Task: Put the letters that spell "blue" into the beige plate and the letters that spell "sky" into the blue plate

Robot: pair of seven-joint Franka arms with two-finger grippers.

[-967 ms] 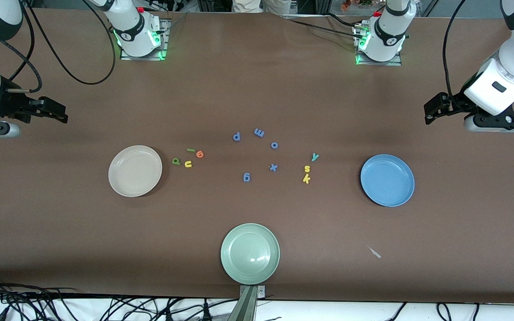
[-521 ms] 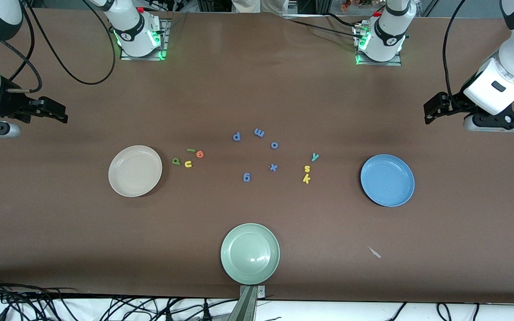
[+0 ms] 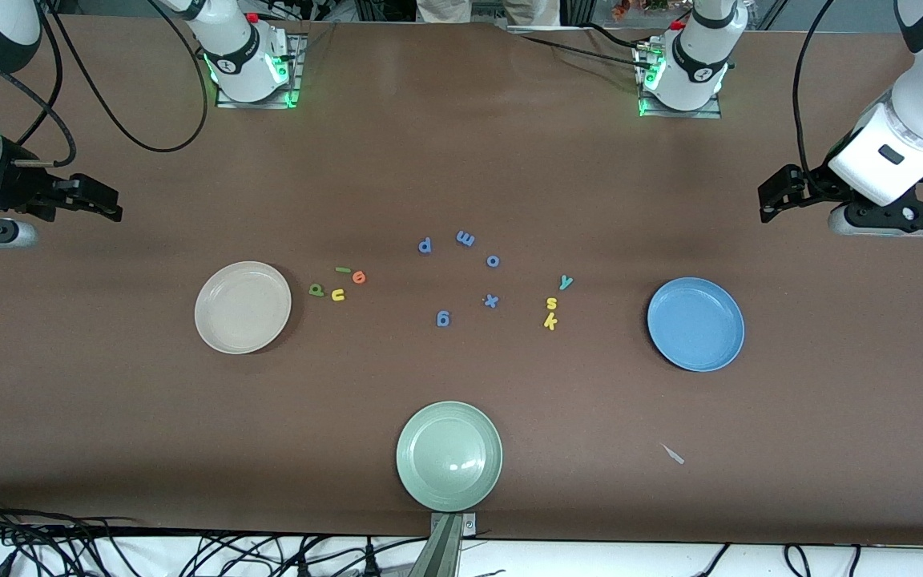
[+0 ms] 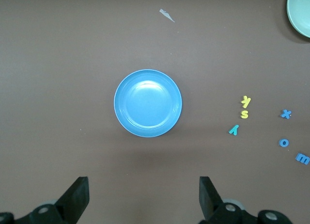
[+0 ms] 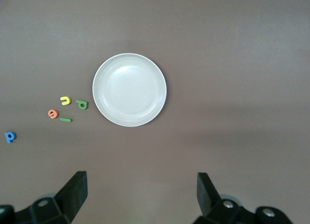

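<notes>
The beige plate [image 3: 243, 307] [image 5: 129, 89] lies empty toward the right arm's end. Beside it are the green "b" [image 3: 316, 290], green "l" [image 3: 343, 270], yellow "u" [image 3: 338, 295] and orange "e" [image 3: 359, 277]. The blue plate [image 3: 695, 324] [image 4: 147, 103] lies empty toward the left arm's end. The teal "y" [image 3: 566, 282], yellow "s" [image 3: 551, 303] and yellow "k" [image 3: 550, 321] sit between it and the table's middle. My right gripper [image 3: 105, 204] [image 5: 140, 192] hangs open high over bare table near the beige plate. My left gripper [image 3: 770, 204] [image 4: 144, 195] hangs open near the blue plate.
Several all-blue letters [image 3: 465, 238] are scattered in the table's middle between the two letter groups. A pale green plate [image 3: 449, 455] sits near the front edge. A small pale scrap [image 3: 673, 454] lies nearer the camera than the blue plate.
The left arm has crept slightly toward the table's middle. The right arm, the plates and the letters have not moved.
</notes>
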